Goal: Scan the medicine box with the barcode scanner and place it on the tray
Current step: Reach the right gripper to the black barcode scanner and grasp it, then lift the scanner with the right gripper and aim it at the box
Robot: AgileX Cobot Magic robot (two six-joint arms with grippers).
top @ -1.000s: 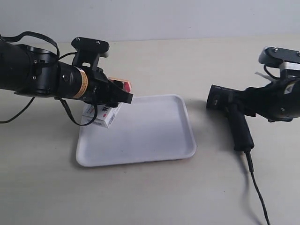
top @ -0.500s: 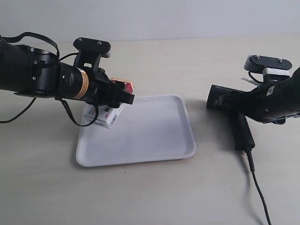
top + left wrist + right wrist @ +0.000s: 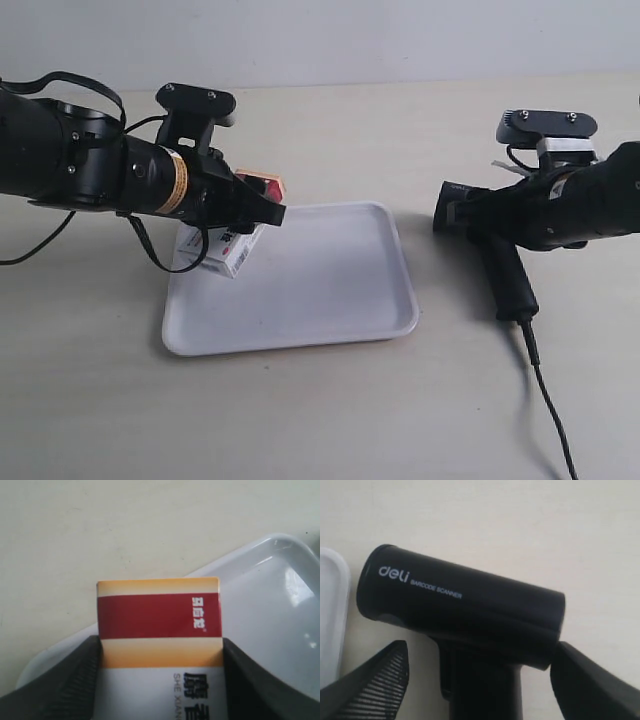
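Observation:
The medicine box (image 3: pixel 232 248), white with a dark red and tan band, is pinched at its sides by my left gripper (image 3: pixel 255 205), the arm at the exterior view's left. It hangs tilted over the tray's (image 3: pixel 330 290) far-left corner; I cannot tell whether it touches. The left wrist view shows the box (image 3: pixel 159 615) between both fingers of the left gripper (image 3: pixel 161 641), with the tray rim (image 3: pixel 270 590) behind. The black barcode scanner (image 3: pixel 505 265) lies right of the tray. My right gripper (image 3: pixel 480 647) straddles the scanner (image 3: pixel 460 610) at its handle, open, with a gap beside one finger.
The scanner's thin black cable (image 3: pixel 550 400) runs from the handle toward the near table edge. The tray's white edge (image 3: pixel 332 610) shows just beside the scanner's nose. A pale wall closes the table's far side.
The arm at the exterior view's right has swung left and now sits over the scanner's head and handle. The left arm and the box have hardly moved.

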